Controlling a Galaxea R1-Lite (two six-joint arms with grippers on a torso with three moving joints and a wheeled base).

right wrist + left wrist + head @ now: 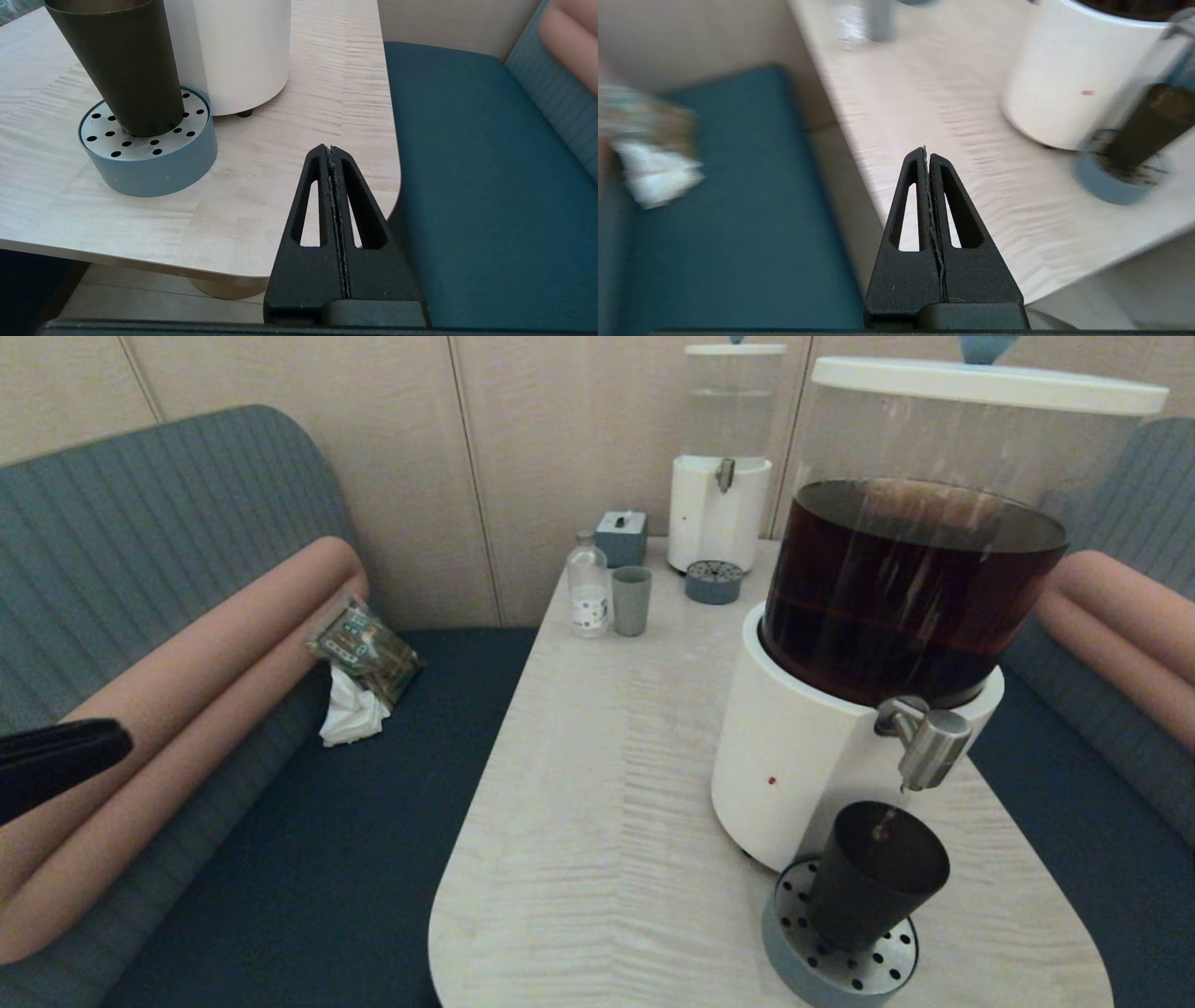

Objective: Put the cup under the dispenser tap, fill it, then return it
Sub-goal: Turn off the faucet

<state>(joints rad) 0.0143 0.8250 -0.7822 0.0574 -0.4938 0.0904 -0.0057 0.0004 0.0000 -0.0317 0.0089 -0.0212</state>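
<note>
Broadly, the bench (pixel 597 784) carries the large dispenser (pixel 840 709) of dark brown liquid, and the drip tray (pixel 845 961) sits at its foot. On that tray the cup (pixel 873 877) stands upright, directly beneath the dispenser tap (pixel 929 742); a thin stream seems to run from tap to cup, so placing looks done and filling looks under way. Shutting off the flow and returning the cup remain. Neither arm touches anything: the left claw (pixel 927 151) hangs off the bench's left edge over the sofa seat, fingers pressed together and empty, and the right claw (pixel 329 150) waits near the bench's right corner, likewise closed on nothing.
</note>
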